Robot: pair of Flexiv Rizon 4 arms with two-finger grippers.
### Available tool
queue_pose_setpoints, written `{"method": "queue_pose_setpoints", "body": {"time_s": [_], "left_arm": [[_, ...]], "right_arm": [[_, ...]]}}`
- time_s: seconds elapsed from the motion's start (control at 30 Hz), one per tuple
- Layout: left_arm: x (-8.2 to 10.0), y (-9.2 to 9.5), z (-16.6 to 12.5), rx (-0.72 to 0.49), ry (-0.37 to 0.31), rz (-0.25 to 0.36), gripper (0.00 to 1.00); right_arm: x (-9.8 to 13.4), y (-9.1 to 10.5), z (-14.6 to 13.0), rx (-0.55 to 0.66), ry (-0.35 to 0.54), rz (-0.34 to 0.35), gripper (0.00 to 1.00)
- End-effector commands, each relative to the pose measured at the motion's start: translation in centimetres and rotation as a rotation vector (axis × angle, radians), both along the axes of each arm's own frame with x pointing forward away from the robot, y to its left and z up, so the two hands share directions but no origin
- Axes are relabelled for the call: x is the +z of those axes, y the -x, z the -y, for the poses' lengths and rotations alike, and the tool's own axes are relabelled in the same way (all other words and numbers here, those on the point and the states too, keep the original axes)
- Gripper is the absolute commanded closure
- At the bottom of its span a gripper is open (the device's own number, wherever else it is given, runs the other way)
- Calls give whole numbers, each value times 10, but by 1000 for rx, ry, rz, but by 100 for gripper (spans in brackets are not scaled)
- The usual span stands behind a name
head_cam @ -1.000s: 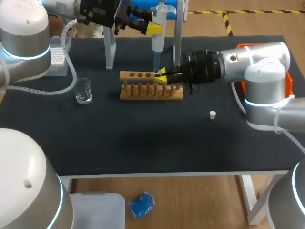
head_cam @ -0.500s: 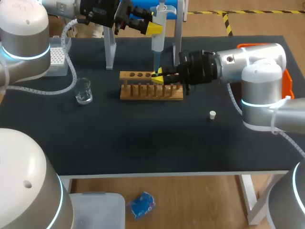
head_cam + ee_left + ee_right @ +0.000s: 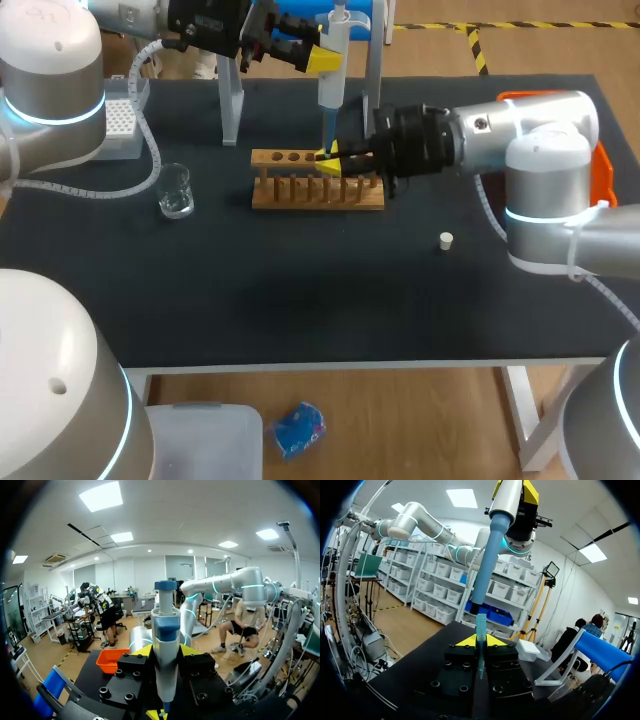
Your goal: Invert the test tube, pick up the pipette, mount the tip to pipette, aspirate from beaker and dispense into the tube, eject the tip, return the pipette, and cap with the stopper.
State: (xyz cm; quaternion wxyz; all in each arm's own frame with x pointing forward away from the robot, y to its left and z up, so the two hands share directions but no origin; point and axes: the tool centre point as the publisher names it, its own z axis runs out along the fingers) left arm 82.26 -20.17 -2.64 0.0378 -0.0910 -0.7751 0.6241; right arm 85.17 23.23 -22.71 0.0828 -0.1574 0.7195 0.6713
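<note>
Overhead rear camera; wrist cameras near pipette [image 3: 331, 70]

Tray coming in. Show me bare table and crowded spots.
Bare: the front strip of table between wooden rack and near edge, left of the stopper. Crowded: over the rack, where the left end effector and its pipette meet the right end effector.

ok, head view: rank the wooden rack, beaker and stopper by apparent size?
1. wooden rack, clearly largest
2. beaker
3. stopper, smallest

All sit at similar depth on the table, so the order is safe.
</note>
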Motion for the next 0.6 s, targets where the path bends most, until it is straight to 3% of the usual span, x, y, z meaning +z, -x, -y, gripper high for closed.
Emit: {"method": "queue_pose_setpoints", "body": {"time_s": [0.03, 0.43, 0.6], "left_arm": [[1, 0, 0, 1, -2, 0, 100], [1, 0, 0, 1, -2, 0, 100], [1, 0, 0, 1, -2, 0, 100]], "right_arm": [[-2, 1, 1, 2, -1, -3, 100], [0, 4, 0, 13, -17, -25, 100], [0, 5, 1, 24, -35, -87, 100]]}}
